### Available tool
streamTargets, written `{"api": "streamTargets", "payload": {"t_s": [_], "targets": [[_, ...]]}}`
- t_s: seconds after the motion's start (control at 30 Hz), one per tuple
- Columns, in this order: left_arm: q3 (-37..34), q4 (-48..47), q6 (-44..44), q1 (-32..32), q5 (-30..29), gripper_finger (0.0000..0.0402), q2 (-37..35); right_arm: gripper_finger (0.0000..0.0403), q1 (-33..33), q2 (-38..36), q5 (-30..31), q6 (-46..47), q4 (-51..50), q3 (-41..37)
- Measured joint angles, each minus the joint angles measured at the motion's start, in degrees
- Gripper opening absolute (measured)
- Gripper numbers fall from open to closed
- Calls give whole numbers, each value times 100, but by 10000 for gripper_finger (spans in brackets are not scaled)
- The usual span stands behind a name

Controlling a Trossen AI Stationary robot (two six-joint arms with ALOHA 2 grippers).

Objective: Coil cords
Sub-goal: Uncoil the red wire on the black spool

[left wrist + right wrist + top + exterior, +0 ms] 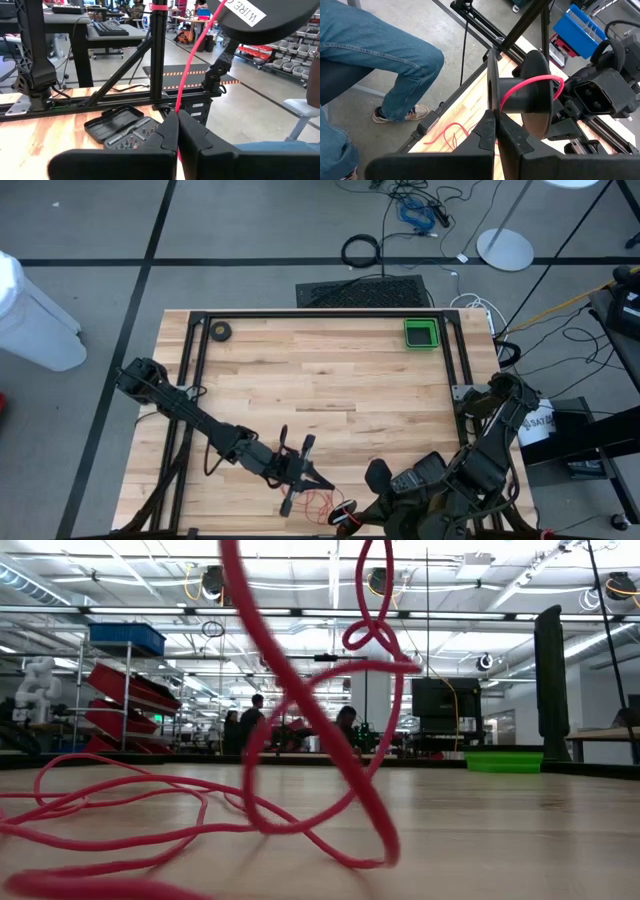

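We see left gripper [177, 131] pinching the red cord [192, 55]; right gripper [496, 131] clamps the spool [520, 95] flange.

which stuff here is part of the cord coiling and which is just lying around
In the job:
- red wire, loose at the table's near edge
- black spool with wire around its core
- left gripper, shut on the red wire
- right gripper, shut on the spool's flange

Just lying about:
- green tray
- tape roll
- tool case
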Motion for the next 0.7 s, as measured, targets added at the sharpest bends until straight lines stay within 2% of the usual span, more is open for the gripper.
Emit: {"api": "streamTargets", "payload": {"t_s": [0.23,0.5,0.7], "targets": [[0,201,-9,-18,543,17,0,0,2,0,-1,0,0,0],[0,349,2,-103,434,81,0,0,0,0,0,0,-2,0],[0,335,2,-104,410,92,0,0,1,0,-2,0,-2,0]]}}
